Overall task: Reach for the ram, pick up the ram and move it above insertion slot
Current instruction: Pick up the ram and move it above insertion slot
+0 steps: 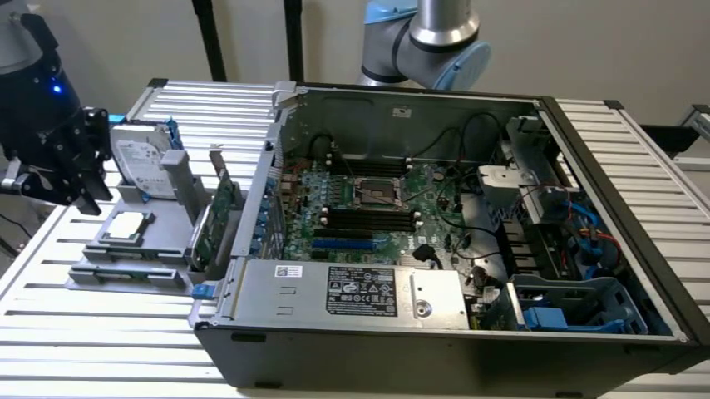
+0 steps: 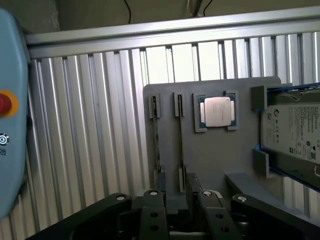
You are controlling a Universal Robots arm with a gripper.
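1. We are seeing the gripper (image 2: 177, 201) standing open, its two fingers (image 2: 150, 212) well apart and holding nothing.
2. In the exterior view we are finding the gripper (image 1: 65, 166) hanging at the left, above the grey holder (image 1: 166, 253) and outside the case (image 1: 444, 108).
3. We are placing the ram (image 2: 156, 145) in a slot of the holder (image 2: 210, 160), near the CPU (image 2: 217, 111) and apart from the drive (image 2: 295, 130). We cannot make out whether the thin line in the neighbouring slot is a second stick.
4. We are judging the reach as under way. Nothing is gripped or lifted, and the carry to the board's slots (image 1: 372, 218) is not yet done.
5. We are reading the ram as standing on its long edge, thin edge toward the wrist camera. Its long axis is running along the holder, one end just beside the fingers and the other pointing away from them.
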